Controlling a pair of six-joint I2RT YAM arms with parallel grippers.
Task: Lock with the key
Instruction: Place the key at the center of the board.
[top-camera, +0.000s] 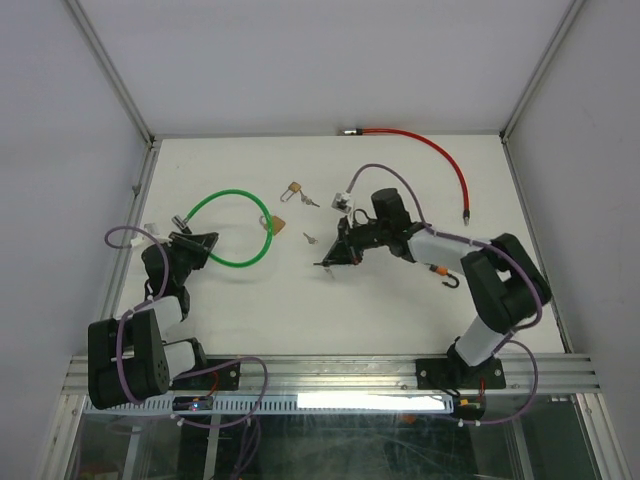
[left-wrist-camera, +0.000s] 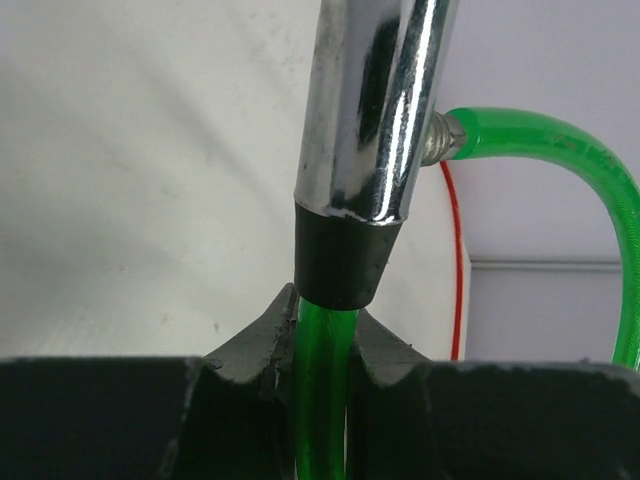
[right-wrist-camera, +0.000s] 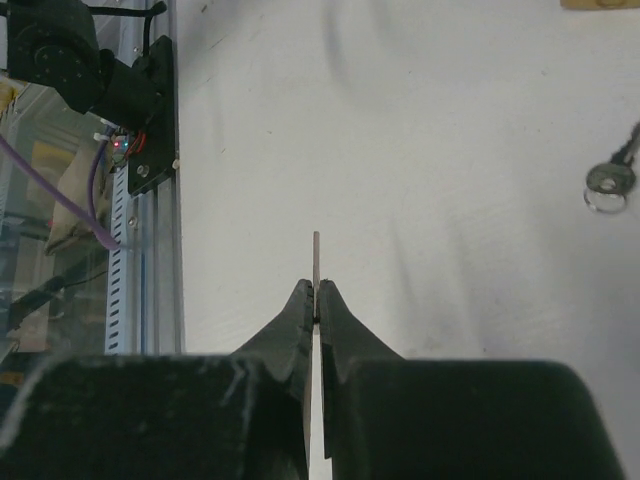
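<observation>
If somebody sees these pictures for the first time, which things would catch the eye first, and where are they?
The bright green cable lock loops on the white table left of centre. The left end effector pinches its cable just below the chrome lock barrel. A red cable curves through the far right corner, and the right end effector is shut on a thin key, seen edge-on.

Black-and-white twin arms
Left arm (top-camera: 140, 345) at 8 o'clock and right arm (top-camera: 495, 290) at 4 o'clock: black joints, white link shells, purple cables (top-camera: 378, 166); the right gripper (right-wrist-camera: 315, 285) has black wedge-shaped fingers (right-wrist-camera: 288, 328).
</observation>
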